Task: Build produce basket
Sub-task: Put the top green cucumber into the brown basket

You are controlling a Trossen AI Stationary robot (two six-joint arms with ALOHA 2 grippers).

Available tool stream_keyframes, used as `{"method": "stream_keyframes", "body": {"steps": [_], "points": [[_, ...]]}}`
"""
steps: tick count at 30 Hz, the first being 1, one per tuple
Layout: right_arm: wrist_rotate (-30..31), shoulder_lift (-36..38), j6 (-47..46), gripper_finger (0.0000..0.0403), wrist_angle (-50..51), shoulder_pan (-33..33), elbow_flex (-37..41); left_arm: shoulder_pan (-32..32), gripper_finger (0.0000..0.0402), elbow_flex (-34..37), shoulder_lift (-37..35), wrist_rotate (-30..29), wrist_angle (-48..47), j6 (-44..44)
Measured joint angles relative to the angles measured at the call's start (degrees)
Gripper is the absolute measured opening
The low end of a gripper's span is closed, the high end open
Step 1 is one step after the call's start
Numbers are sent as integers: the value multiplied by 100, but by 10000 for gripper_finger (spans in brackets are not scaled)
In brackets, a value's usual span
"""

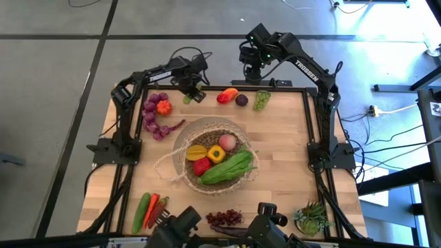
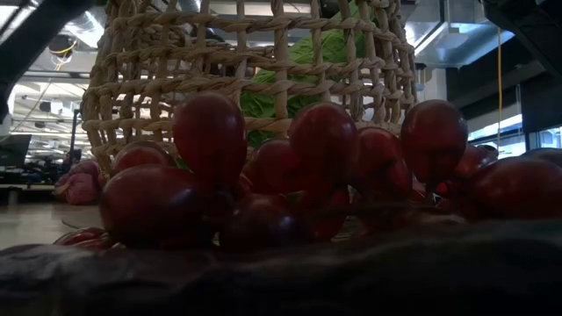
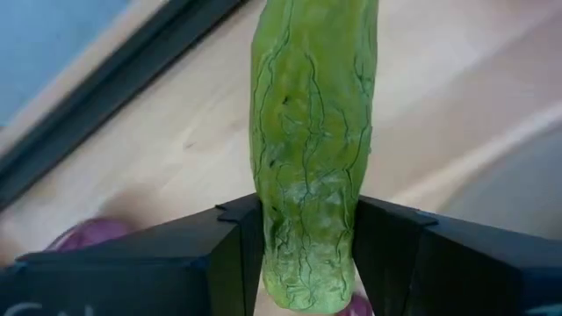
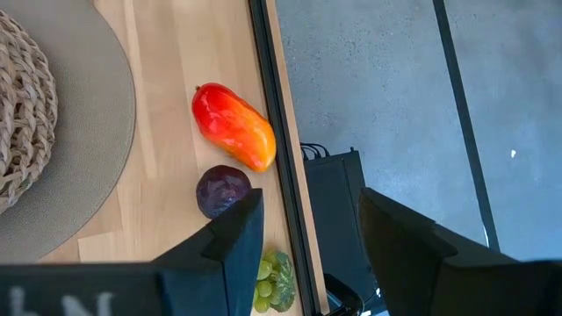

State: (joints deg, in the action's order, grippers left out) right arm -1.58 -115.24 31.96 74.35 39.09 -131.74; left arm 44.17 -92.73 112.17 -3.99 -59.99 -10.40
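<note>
Low view is mostly blocked by a dark red grape bunch point(image 2: 290, 167), with the basket point(image 2: 176, 105) wall and the room showing behind it. From above, the left gripper point(image 1: 193, 95), at the table's far edge, pinches one green wrinkled vegetable point(image 3: 312, 158) between its fingers. The basket point(image 1: 180, 160) sits mid-table holding five produce pieces. The right arm reads "TROSSEN" point(image 1: 306, 70); the right gripper point(image 4: 303, 237) hangs with jaws apart above the far edge, empty, near one red-orange mango point(image 4: 233, 125), one dark plum point(image 4: 221, 190) and green grapes point(image 4: 272, 281).
</note>
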Motion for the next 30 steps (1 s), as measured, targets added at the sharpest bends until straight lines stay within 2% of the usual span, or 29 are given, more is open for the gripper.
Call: {"method": "stream_keyframes", "body": {"steps": [10,13,20,26,28,30], "points": [[0,0,0,180,-3,0,0,-253,120,0,-1689,-11,-157,306],[2,0,129,180,-168,-1,0,-342,119,-2,-2214,181,-157,541],[0,0,118,180,-614,-1,0,-676,119,-6,-2991,1287,-163,856],[-13,0,-169,180,-716,-21,0,-988,119,-7,-3132,2484,-176,1267],[-234,0,-143,180,-614,-24,0,-1060,119,-7,-3121,2743,-236,1384],[-838,0,14,180,-464,-26,0,-1150,119,-7,-3083,2921,-286,1497]]}}
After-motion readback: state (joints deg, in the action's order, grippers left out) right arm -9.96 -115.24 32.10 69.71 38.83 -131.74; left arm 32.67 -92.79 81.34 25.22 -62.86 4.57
